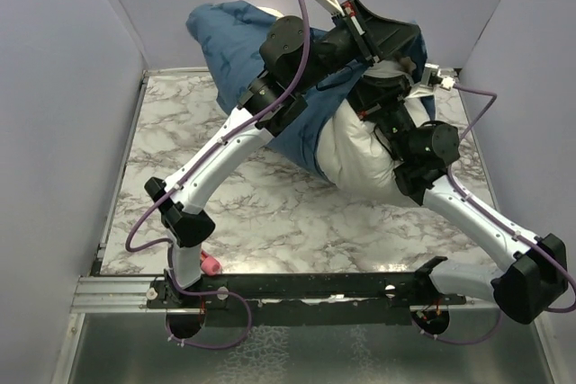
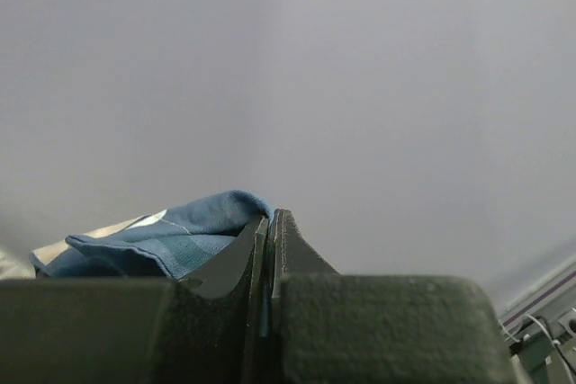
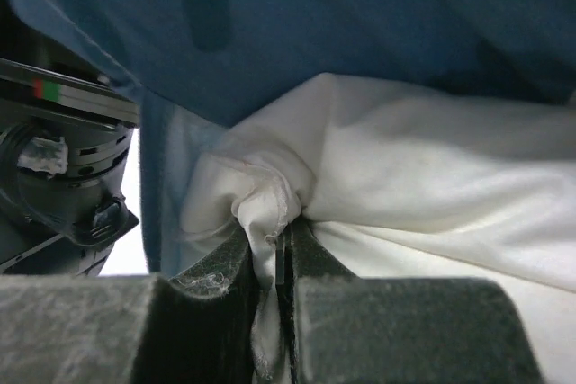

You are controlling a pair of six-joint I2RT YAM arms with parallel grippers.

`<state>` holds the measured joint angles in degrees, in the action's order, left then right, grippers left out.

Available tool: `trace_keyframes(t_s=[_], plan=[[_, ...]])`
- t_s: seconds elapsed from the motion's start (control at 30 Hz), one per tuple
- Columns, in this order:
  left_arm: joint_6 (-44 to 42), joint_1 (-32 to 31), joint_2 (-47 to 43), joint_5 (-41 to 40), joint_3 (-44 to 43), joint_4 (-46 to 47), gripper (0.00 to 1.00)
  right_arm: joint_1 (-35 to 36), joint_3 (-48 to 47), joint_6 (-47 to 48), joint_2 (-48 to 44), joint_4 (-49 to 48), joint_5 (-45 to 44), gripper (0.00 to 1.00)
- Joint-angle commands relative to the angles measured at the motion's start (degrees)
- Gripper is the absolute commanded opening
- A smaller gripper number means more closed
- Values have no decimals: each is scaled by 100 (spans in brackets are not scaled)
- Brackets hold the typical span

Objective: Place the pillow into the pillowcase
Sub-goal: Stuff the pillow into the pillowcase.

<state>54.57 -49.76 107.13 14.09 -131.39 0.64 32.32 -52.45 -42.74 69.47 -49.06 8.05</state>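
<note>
Plump white pillow (image 1: 360,166), crumpled blue pillowcase (image 1: 229,42), marbled table (image 1: 270,213)

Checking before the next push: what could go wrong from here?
The right pincer pinches only a small fold of the pillow; that fold could slip free. The left pincer holds just a thin edge of the pillowcase, which a hard pull might lose.

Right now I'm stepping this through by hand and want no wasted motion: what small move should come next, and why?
Probably the right gripper should push its pinched fold of pillow a little deeper under the pillowcase, while the left gripper holds the blue edge it is clamping. In the top view, much of the white pillow lies outside the case.
</note>
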Motion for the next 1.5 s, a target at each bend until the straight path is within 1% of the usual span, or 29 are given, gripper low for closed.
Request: trace_keyframes(t_s=[0.0, 0.07, 0.17, 0.23, 0.3, 0.4, 0.47, 0.5, 0.57, 0.6, 0.67, 0.7, 0.77, 0.83, 0.9, 1.0, 1.13, 1.17, 1.27, 1.33, 1.4, 1.47], plan=[[399, -893, -545, 762, -536, 2379, 0, 29, 212, -92, 742, 1000, -76, 6], [344, -915, -612, 732, -366, 2469, 0, 29, 415, -304, 894, 1050, 242, 6], [92, -960, -665, 731, -413, 2357, 0, 10, 679, -455, 826, 1114, 414, 8], [-101, -966, -737, 674, -381, 2270, 0, -73, 656, -293, 664, 1346, 627, 10], [-268, -966, -823, 563, -281, 2149, 0, -150, 562, -31, 437, 1373, 1109, 12], [-474, -966, -914, 438, -55, 2087, 0, -155, 121, 405, 52, 1942, 1679, 15], [-773, -966, -956, 314, 223, 1852, 0, -155, -26, 655, -362, 2494, 1654, 26], [-1012, -960, -1120, 158, 433, 1678, 0, -164, -75, 813, -561, 2798, 1550, 32], [-1468, -877, -1342, -390, 887, 1151, 0, -179, -187, 1249, -1022, 3609, 1326, 47], [-1513, -765, -1447, -711, 1117, 941, 0, -196, -253, 1453, -1228, 3978, 1185, 55], [-1233, -398, -1703, -1250, 1815, 821, 0, -231, -383, 1850, -1638, 4689, 900, 70], [-1039, -203, -1859, -1409, 2218, 899, 0, -242, -452, 2026, -1802, 5045, 733, 75], [-731, 167, -2123, -1568, 2933, 1140, 0, -252, -557, 2360, -2116, 5662, 460, 83], [-573, 476, -2239, -1580, 3325, 1239, 0, -261, -675, 2631, -2409, 6102, 313, 87], [-512, 665, -2238, -1435, 3448, 1342, 0, -261, -849, 2856, -2645, 6393, 319, 90], [-495, 771, -2169, -1314, 3438, 1363, 0, -261, -1210, 3115, -2878, 6800, 294, 94], [-544, 798, -2114, -1268, 3376, 1351, 0, -261, -1732, 3567, -2919, 7795, -75, 98], [-563, 801, -2109, -1259, 3355, 1332, 0, -261, -1789, 3663, -2944, 8038, -201, 100], [-599, 801, -2088, -1203, 3270, 1315, 0, -255, -1809, 3909, -2975, 8795, -411, 100], [-596, 800, -2056, -1065, 3155, 1295, 0, -256, -1727, 3928, -2833, 9239, -290, 100], [-557, 801, -1996, -781, 3006, 1373, 0, -261, -1310, 3828, -2604, 9224, 7, 100], [-496, 794, -1898, -197, 2872, 1710, 0, -260, -818, 3696, -2370, 8635, 93, 98]])
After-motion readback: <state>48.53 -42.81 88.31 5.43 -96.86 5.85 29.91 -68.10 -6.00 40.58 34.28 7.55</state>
